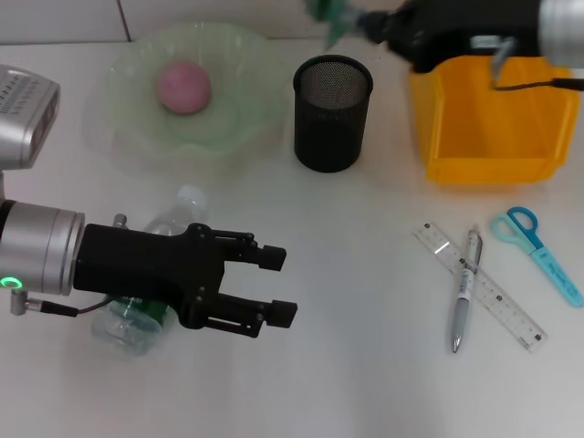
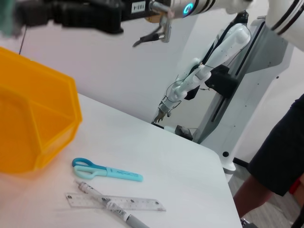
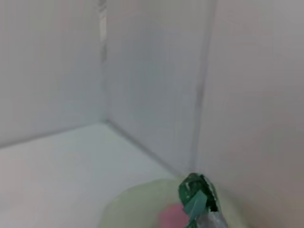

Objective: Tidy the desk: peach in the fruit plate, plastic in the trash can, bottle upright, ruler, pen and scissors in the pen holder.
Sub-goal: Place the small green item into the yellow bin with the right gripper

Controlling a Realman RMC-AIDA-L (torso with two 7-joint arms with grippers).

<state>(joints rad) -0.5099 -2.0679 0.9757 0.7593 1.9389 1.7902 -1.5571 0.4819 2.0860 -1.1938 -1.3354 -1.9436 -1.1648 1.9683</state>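
Note:
The pink peach (image 1: 182, 87) lies in the pale green fruit plate (image 1: 123, 109). My right gripper (image 1: 354, 20) hangs above the table's far side, behind the black mesh pen holder (image 1: 332, 109), shut on crumpled green plastic (image 1: 325, 13), which also shows at the bottom of the right wrist view (image 3: 197, 197). The clear bottle (image 1: 137, 324) lies on its side under my left arm, with its cap (image 1: 189, 194) pointing away. My left gripper (image 1: 281, 285) is open over bare table beside the bottle. The ruler (image 1: 479, 285), pen (image 1: 465, 290) and blue scissors (image 1: 538, 251) lie at the right.
The yellow trash can (image 1: 493, 119) stands at the back right, beside the pen holder and partly under my right arm. In the left wrist view the trash can (image 2: 33, 128), scissors (image 2: 107, 170) and ruler (image 2: 116, 203) show, and a person's legs (image 2: 280, 152) stand beyond the table.

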